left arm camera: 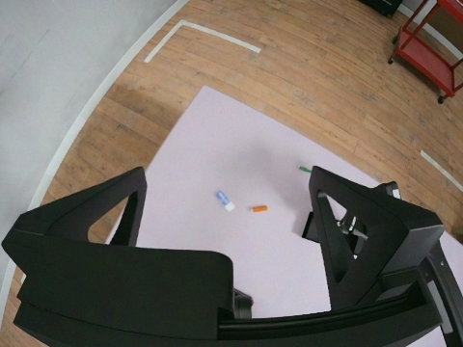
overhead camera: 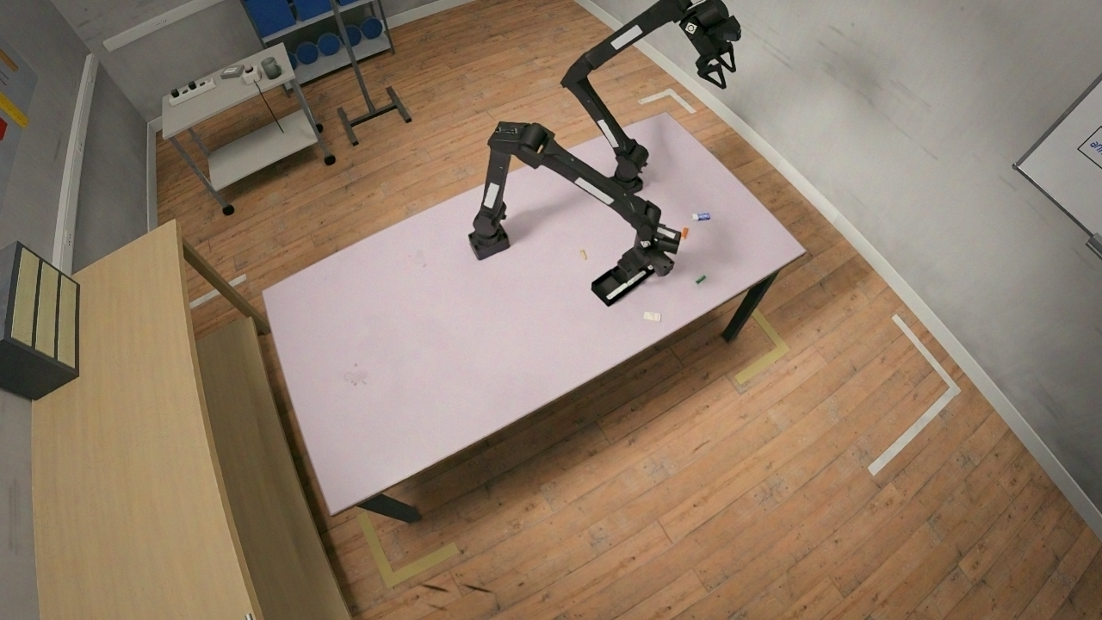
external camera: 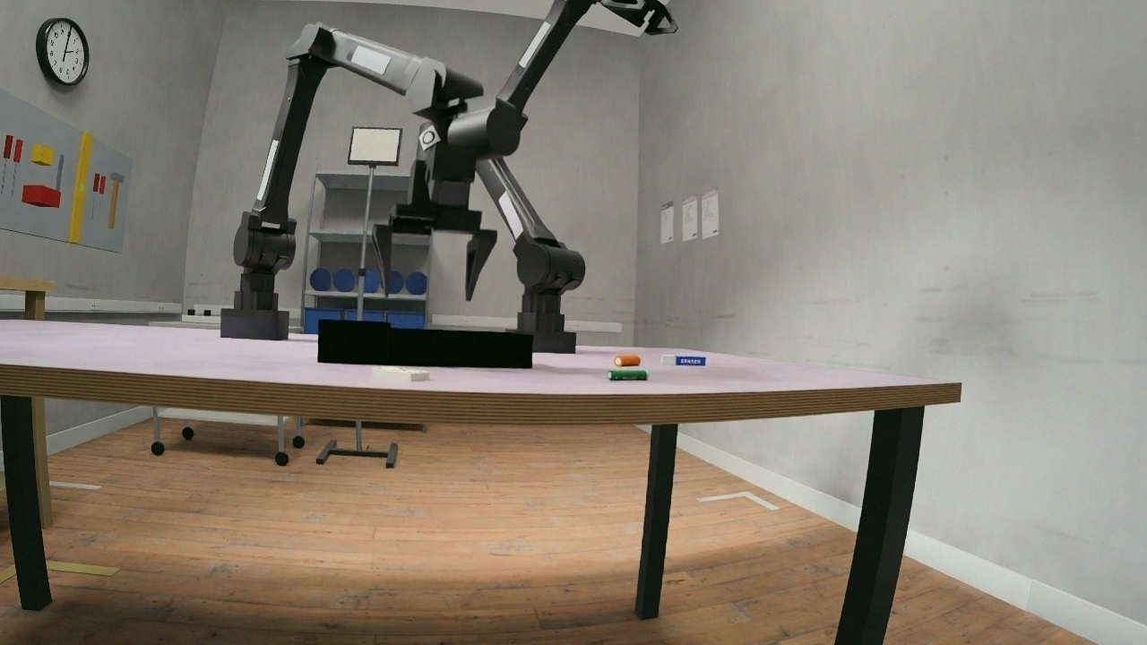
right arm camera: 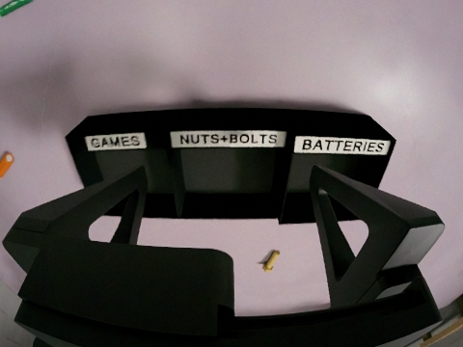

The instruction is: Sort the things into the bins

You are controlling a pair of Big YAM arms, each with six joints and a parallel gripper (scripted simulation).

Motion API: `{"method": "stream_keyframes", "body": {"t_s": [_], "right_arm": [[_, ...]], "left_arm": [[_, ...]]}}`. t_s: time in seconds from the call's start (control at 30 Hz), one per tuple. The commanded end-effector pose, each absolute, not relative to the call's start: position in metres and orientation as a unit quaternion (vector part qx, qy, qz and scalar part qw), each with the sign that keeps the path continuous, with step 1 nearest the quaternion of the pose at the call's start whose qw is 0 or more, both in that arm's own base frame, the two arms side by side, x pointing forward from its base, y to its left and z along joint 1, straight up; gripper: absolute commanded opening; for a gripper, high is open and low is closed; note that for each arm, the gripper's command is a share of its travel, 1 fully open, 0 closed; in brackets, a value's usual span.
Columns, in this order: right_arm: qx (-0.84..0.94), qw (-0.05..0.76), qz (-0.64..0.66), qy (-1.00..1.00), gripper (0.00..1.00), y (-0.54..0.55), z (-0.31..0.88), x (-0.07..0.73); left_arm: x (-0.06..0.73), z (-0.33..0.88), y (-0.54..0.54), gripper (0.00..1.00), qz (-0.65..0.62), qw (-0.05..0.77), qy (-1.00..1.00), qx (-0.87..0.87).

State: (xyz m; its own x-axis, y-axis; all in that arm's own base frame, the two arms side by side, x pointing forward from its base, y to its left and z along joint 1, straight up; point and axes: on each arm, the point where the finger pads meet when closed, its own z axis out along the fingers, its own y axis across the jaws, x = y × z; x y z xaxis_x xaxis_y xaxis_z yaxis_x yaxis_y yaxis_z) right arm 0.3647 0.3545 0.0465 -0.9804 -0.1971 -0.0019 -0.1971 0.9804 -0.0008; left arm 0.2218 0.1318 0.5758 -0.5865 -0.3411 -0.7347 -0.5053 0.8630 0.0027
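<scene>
A black bin tray (overhead camera: 600,294) (external camera: 425,346) (right arm camera: 229,118) stands flat with three compartments labelled GAMES, NUTS+BOLTS and BATTERIES. No contents show; fingers hide parts. A yellowish bolt (overhead camera: 583,254) (right arm camera: 272,260) lies beside it. A green cylinder (overhead camera: 700,279) (external camera: 626,374) (left arm camera: 304,169), an orange cylinder (overhead camera: 684,232) (external camera: 626,360) (left arm camera: 258,208) and a blue-white eraser (overhead camera: 700,216) (external camera: 689,360) (left arm camera: 223,199) lie apart. A white flat piece (overhead camera: 652,316) (external camera: 403,374) lies near the table edge. My right gripper (external camera: 427,295) (right arm camera: 228,173) is open, empty, above the tray. My left gripper (overhead camera: 727,77) (left arm camera: 228,175) is open, empty, held high.
The pink table (overhead camera: 431,346) (external camera: 745,373) carries both arms. The right arm (overhead camera: 593,187) reaches over the tray. The left arm (overhead camera: 593,100) stands raised near the table's back. A wooden cabinet (overhead camera: 123,431) stands beside the table's far end from the objects.
</scene>
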Motion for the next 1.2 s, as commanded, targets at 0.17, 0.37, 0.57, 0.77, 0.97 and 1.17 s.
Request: {"method": "stream_keyframes", "body": {"t_s": [0.17,0.37,0.57,0.77,0.97,1.17], "right_arm": [[-0.101,-0.003,-0.001,0.995,1.0,0.353,0.044,0.371],[-0.1,0.014,0.011,0.995,1.0,0.362,0.059,0.374],[-0.1,0.014,0.011,0.995,1.0,0.362,0.059,0.374],[-0.1,0.014,0.011,0.995,1.0,0.362,0.059,0.374],[-0.1,0.014,0.011,0.995,1.0,0.362,0.059,0.374],[-0.1,0.007,0.006,0.995,1.0,0.351,0.056,0.371]], "left_arm": [[0.211,0.603,0.121,1.0,0.111,0.415,0.872,-0.234],[0.211,0.603,0.121,1.0,0.111,0.415,0.872,-0.234],[0.211,0.603,0.121,1.0,0.111,0.415,0.872,-0.234],[0.211,0.603,0.121,1.0,0.111,0.415,0.872,-0.234],[0.211,0.603,0.121,1.0,0.111,0.415,0.872,-0.234],[0.211,0.603,0.121,1.0,0.111,0.415,0.872,-0.234]]}}
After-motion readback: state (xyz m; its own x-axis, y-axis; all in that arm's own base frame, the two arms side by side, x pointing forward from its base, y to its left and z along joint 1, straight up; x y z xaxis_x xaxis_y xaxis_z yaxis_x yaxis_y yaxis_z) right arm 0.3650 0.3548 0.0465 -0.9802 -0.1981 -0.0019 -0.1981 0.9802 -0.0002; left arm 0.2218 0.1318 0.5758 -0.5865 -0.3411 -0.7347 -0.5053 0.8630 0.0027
